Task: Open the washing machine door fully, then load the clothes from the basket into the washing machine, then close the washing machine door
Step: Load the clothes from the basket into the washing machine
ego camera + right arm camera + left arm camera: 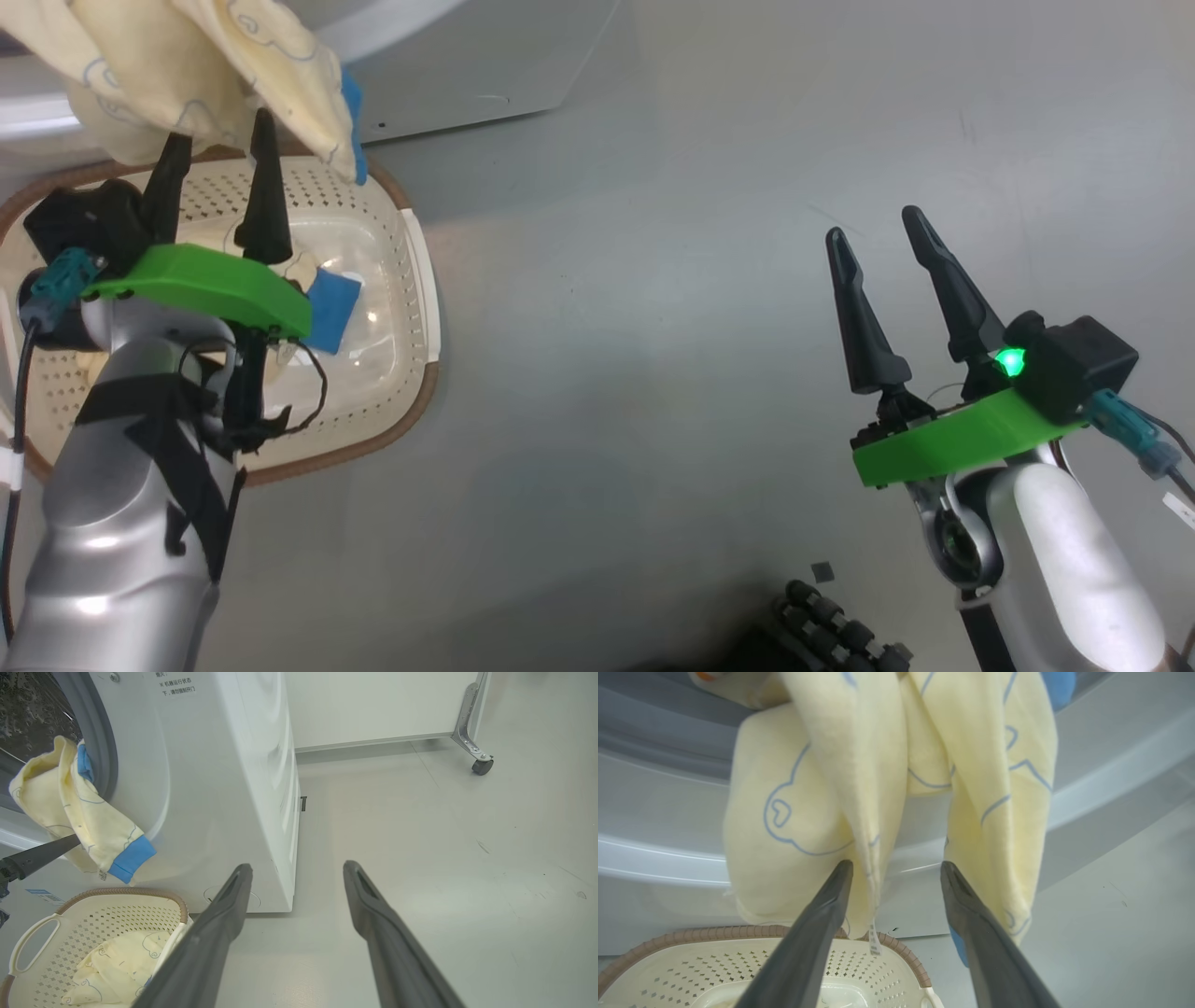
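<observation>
A soft, light cream garment [79, 812] with blue line drawings and a blue cuff droops from the washer [224, 788] mouth. It will likely slip, so the bunched folds at the mouth look the best hold. Left gripper [896, 864] sits just below the mouth, right gripper [872, 224] well off the washer's side, both spread and empty.

Garment [70, 807] on washing machine [210, 765] rim, above basket [117, 919]

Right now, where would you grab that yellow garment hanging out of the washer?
Probably the yellow garment's hanging end, just above the blue cuff, coming from below and in front: it dangles free above the basket, while the rest lies bunched in the washing machine's opening.
</observation>
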Robot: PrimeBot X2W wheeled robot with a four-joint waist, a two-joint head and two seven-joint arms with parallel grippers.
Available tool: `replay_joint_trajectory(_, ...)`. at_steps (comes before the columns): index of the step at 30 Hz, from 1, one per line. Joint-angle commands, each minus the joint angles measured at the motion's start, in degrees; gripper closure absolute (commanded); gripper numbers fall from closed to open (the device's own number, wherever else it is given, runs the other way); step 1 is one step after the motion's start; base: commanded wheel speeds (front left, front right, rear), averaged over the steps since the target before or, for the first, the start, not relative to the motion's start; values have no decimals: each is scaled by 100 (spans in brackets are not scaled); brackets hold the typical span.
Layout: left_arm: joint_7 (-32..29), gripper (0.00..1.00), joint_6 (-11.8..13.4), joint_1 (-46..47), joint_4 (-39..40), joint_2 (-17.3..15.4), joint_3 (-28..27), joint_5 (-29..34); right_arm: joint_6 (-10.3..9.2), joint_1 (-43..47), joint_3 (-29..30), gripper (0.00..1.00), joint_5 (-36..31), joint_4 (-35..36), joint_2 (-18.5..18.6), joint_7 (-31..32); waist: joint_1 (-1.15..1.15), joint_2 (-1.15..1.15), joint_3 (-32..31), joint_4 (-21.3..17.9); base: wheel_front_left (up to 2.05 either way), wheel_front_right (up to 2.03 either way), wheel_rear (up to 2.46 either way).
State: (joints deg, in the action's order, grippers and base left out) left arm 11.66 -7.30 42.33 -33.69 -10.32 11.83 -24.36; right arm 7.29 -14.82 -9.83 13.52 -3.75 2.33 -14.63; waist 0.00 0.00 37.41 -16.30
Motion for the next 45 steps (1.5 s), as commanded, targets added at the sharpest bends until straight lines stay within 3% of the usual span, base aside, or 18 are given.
replay_joint_trajectory(1, 41, 0, -18, 66, 114, -201, -109, -29, 20, 7, -101, 0, -29, 182, 54, -37, 0, 0, 14, -2, 0, 0, 0)
replay_joint_trajectory(28, 300, 0, -18, 1082, -102, -55, 259, -87, 20, -89, -136, 0, -156, 197, 54, -37, 0, 0, 455, 61, 0, 0, 0)
replay_joint_trajectory(29, 306, 2, -18, 1095, -93, -39, 261, -84, 20, -91, -130, 0, -163, 192, 54, -37, 0, 0, 462, 68, 0, 0, 0)
replay_joint_trajectory(30, 311, 13, -18, 1104, -80, -20, 269, -79, 20, -93, -122, 0, -165, 191, 54, -37, 0, 0, 468, 75, 0, 0, 0)
replay_joint_trajectory(37, 329, 100, -18, 1062, 90, 64, 407, -153, 20, -128, -102, 0, -168, 173, 54, -37, 0, 0, 461, 125, 0, 0, 0)
replay_joint_trajectory(45, 332, 100, -18, 998, 289, 48, 534, -343, 20, -136, -89, 0, -157, 150, 54, -37, 0, 0, 406, 183, 0, 0, 0)
